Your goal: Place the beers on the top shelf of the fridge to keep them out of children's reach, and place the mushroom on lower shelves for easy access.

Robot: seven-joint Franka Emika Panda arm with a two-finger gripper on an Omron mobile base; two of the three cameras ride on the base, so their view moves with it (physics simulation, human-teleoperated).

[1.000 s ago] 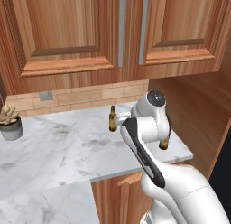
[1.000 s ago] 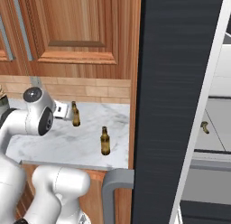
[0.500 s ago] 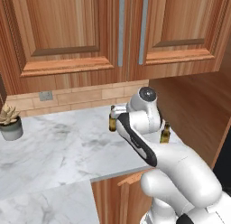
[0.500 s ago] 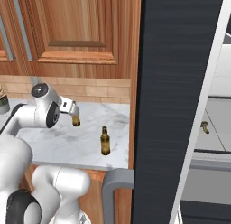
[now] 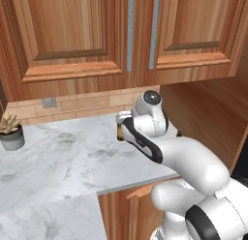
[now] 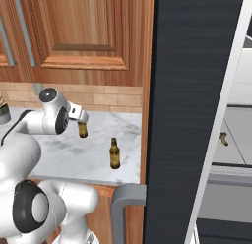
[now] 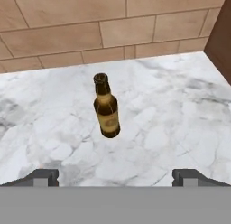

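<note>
One beer (image 6: 82, 130) half-hidden behind the arm, mushroom (image 6: 223, 138) barely discernible.

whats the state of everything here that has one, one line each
gripper: jaws wide open, holding nothing, aimed at the far beer
far beer: upright on the marble counter near the backsplash, uncapped, untouched
near beer: upright on the counter closer to its front edge, untouched
fridge door: swung open
mushroom: lying on a grey shelf inside the fridge
wall cabinet doors: shut
</note>
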